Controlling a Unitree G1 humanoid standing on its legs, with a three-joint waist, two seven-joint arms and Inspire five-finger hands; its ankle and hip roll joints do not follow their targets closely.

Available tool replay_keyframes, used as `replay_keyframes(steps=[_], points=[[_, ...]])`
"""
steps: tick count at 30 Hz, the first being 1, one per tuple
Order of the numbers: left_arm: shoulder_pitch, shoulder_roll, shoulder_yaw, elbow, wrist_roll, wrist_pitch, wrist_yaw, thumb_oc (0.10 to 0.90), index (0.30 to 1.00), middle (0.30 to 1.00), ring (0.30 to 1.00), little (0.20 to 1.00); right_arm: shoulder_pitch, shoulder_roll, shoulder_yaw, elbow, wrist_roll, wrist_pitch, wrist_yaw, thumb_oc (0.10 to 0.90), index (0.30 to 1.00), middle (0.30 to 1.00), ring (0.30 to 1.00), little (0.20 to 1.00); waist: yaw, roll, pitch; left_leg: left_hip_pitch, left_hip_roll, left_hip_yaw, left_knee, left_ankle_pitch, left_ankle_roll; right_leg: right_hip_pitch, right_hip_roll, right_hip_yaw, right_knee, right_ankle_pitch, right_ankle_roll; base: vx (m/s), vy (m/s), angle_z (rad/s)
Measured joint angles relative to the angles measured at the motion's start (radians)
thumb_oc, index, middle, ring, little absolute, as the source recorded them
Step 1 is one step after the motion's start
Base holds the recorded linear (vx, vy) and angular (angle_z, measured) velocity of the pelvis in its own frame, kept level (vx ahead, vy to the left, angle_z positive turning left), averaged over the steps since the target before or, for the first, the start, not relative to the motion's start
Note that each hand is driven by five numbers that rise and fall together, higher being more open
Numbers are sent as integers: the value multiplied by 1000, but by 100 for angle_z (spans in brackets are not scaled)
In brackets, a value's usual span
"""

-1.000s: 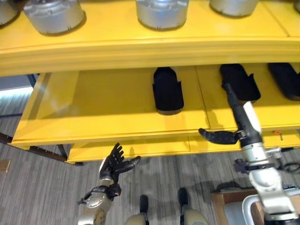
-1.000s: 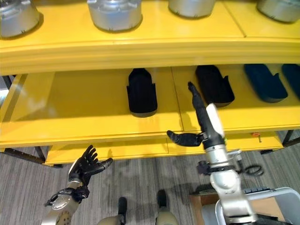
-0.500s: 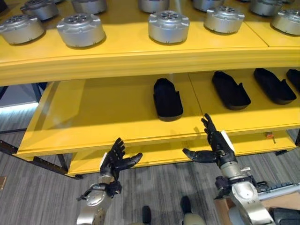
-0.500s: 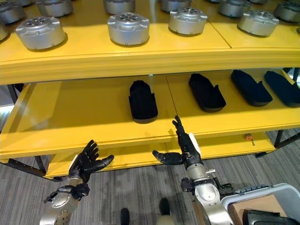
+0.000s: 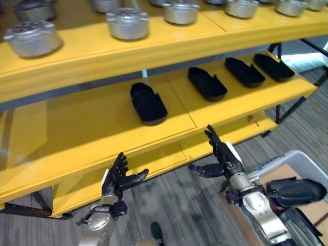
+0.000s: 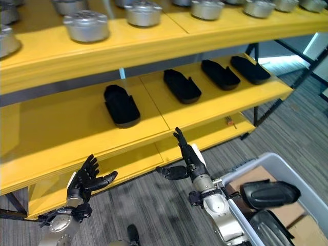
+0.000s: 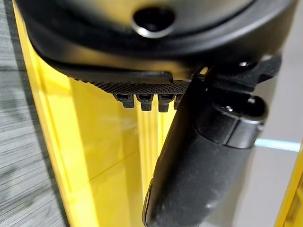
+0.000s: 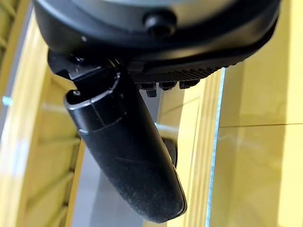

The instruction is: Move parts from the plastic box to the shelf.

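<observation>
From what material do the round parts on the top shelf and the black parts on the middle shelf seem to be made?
Round parts: probably cast or machined metal, silver-grey with a dull sheen. Black parts: likely moulded plastic or rubber, matte with no highlights; unclear which.

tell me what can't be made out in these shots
- Plastic box: cut off by the eye views' lower right corner, so its full contents stay unknown.
- Black part in the box: partly behind the right hand's arm and the box rim.
- Lowest shelf board: mostly hidden under the middle board.
- Silver parts: top row cut off by the upper edge.
</observation>
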Motion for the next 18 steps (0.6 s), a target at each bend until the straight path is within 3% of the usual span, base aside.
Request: replay_keyframes(steps=[1,2,5,10,13,15,16,18], points=[[16,-18,7,-3,-7,7,5,900,1000,1000,1000,1000,4,-10,-2,1,-3,3,0,900,1000,1000,1000,1000,-1,20,-4,-2,23,1,-9,17,-20,-7,37,16,-25,21,-25,-42,-191,-49],[25,-19,8,-8,-8,7,2,900,1000,1000,1000,1000,8,-13,-8,0,-3,3,-2,900,1000,1000,1000,1000,-6,23,-4,-2,38,-4,-9,23,-27,-6,58,29,-41,23,-31,-45,-240,-57],[49,-38,1,-10,-37,11,-15,900,1000,1000,1000,1000,60,-47,-54,-1,-7,5,-18,900,1000,1000,1000,1000,-67,40,-15,-1,126,-36,-10,46,-74,-17,156,74,-86,31,-78,-16,-233,-51],[46,-69,-18,-11,-37,12,-27,900,1000,1000,1000,1000,106,-61,-123,-1,-25,6,-38,900,1000,1000,1000,1000,-133,67,-31,14,178,-21,-10,63,-101,-31,214,117,-86,28,-108,-25,-230,-33],[42,-76,-32,-13,-37,12,-38,900,1000,1000,1000,1000,111,-68,-122,-2,-38,2,-37,900,1000,1000,1000,1000,-142,93,-46,36,211,-17,-9,65,-102,-53,246,179,-79,38,-125,11,-290,-73],[38,-74,-33,-10,-36,12,-39,900,1000,1000,1000,1000,129,-68,-119,-2,-42,-1,-35,900,1000,1000,1000,1000,-164,97,-49,62,237,-13,-6,71,-102,-52,272,210,-78,34,-138,30,-318,-64],[34,-74,-31,-6,-36,12,-39,900,1000,1000,1000,1000,144,-68,-119,-2,-42,-7,-36,900,1000,1000,1000,1000,-167,93,-49,74,269,-21,33,73,-104,-63,295,242,-51,19,-162,9,-237,-95],[33,-69,-28,5,-36,12,-38,900,1000,1000,1000,1000,151,-59,-113,-2,-42,-7,-35,900,1000,1000,1000,1000,-140,64,-54,84,291,-64,89,117,-80,-91,307,312,2,-5,-190,-85,-164,-104]])
